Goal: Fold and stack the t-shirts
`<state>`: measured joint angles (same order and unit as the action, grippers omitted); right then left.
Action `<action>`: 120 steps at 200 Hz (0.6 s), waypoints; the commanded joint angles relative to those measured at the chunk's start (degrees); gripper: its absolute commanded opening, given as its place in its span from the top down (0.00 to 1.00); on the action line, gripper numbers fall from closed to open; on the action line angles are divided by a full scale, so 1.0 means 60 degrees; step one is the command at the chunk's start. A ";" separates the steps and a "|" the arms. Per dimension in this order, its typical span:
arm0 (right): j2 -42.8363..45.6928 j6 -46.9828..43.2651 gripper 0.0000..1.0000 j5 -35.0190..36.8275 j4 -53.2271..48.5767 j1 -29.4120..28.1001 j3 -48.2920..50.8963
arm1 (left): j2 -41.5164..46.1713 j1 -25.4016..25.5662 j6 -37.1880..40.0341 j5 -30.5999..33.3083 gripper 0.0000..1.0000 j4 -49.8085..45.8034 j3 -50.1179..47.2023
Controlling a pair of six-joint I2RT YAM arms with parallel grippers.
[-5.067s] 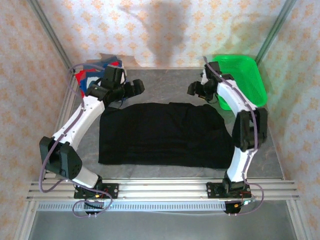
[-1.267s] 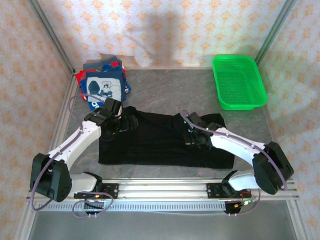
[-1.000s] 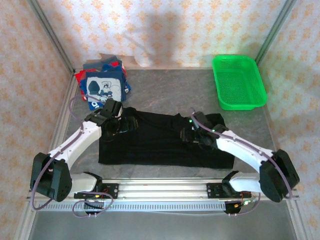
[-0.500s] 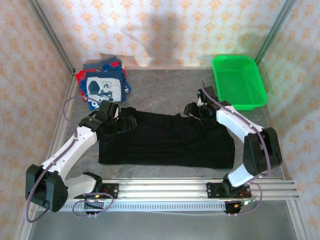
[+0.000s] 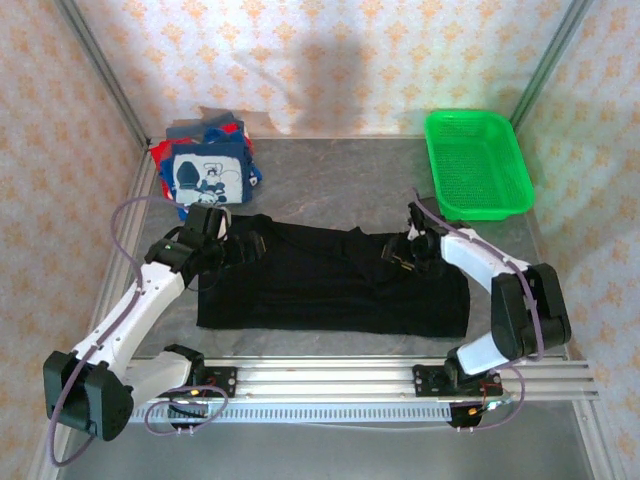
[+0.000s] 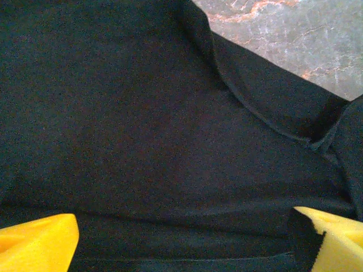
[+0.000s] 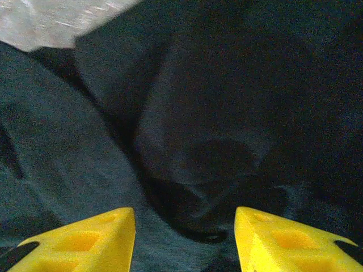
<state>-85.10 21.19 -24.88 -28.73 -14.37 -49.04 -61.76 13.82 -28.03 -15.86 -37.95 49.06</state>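
On the tabletop (image 5: pixel 340 180) we are finding the black t-shirt (image 5: pixel 320 290) spread | left fingers (image 6: pixel 37 241) gaping wide, empty | right fingers (image 7: pixel 85 238) gaping, empty.

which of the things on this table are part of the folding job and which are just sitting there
Part of the job:
- black t-shirt, laid out in the middle
- pile of folded t-shirts at the back left, a navy printed one on top

Just lying about:
- green mesh basket at the back right
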 commanded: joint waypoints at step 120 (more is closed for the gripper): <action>-0.0372 0.0270 0.57 -0.2026 0.1913 0.0800 0.0701 | 0.0272 -0.0117 0.0035 0.0109 0.04 -0.0162 -0.0457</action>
<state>-88.36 22.74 -32.97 -19.25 -9.37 -46.02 -61.32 13.72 -28.05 -16.01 -38.06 47.33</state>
